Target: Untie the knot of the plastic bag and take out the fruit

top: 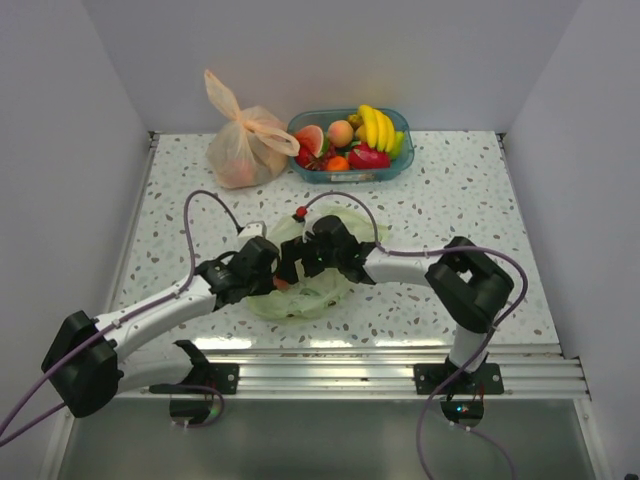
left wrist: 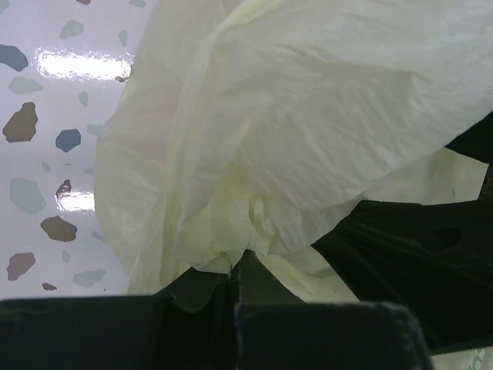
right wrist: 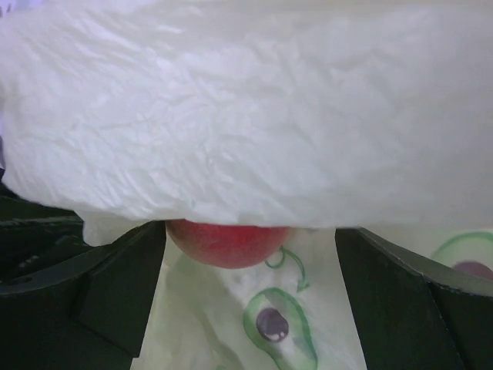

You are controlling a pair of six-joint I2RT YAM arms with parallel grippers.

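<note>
- your left gripper (left wrist: 235,287) is clamping shut on a bunched fold of the plastic bag (left wrist: 293,116), holding the film up so the other arm is getting a way in underneath.
- your right gripper (right wrist: 250,301) is holding its jaws wide, one finger on either side of a red fruit (right wrist: 226,243) that is showing under the film; it is not touching the fruit yet.
- the bag is lying on the table (top: 470,190) just ahead of the two bases, with both grippers meeting over its middle.
- the pinched wad may be the knot, but the wrist view is too close to tell whether it is tied or loose.
- your left arm is reaching in low from the left; your right arm is bending at the elbow and stretching leftward across the bag.
- the orange bag (top: 245,145) and the blue basket (top: 400,170) are sitting side by side at the far edge.
</note>
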